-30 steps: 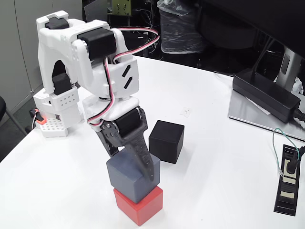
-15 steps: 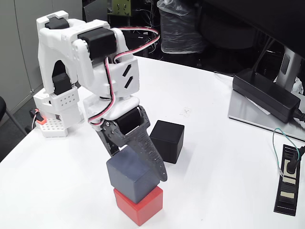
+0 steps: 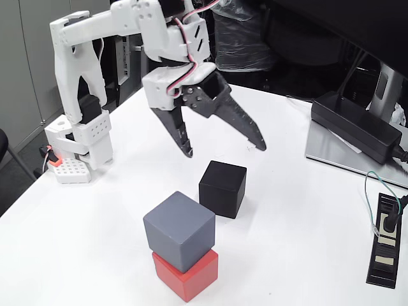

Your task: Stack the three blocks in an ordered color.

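The matte blue-grey cube (image 3: 179,230) sits on the matte red cube (image 3: 187,276) and hides its whole top. The top edge of the fixed view cuts off the white plastic robot arm (image 3: 153,25). The right edge cuts off the flat grey monitor stand (image 3: 357,162).

In the fixed view the tool (image 3: 223,152) hangs open above the black cube (image 3: 222,189), air between them. The blue-grey cube (image 3: 179,230) on the red cube (image 3: 185,273) stands just near-left of it. Bare tabletop (image 3: 299,210) lies right; a black box (image 3: 356,125) blocks far right.
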